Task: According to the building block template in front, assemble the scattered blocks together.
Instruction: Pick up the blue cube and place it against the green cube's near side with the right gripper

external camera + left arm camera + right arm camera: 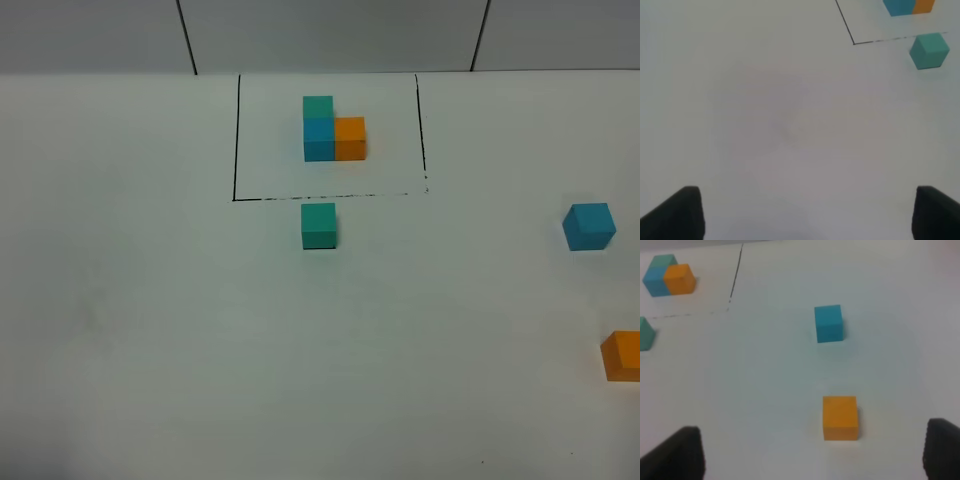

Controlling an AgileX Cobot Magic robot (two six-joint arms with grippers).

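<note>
Both grippers gape empty: a small matte orange cube (840, 417) lies just ahead of the fingers of the right gripper (812, 455), a sky-blue cube (829, 323) beyond. The teal-green cube (929, 50) sits far ahead of the left gripper (805, 215), beside the black-framed cube template (333, 130). An off-centre pinch could skew the orange cube.

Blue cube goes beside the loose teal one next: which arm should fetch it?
Right. The blue cube sits ahead of the open right tool, beyond the orange cube; the left tool has no view of it.

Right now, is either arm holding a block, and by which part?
Nothing is held. The left gripper and right gripper show open fingers with only table between; the green block, blue block and orange block lie untouched.
</note>
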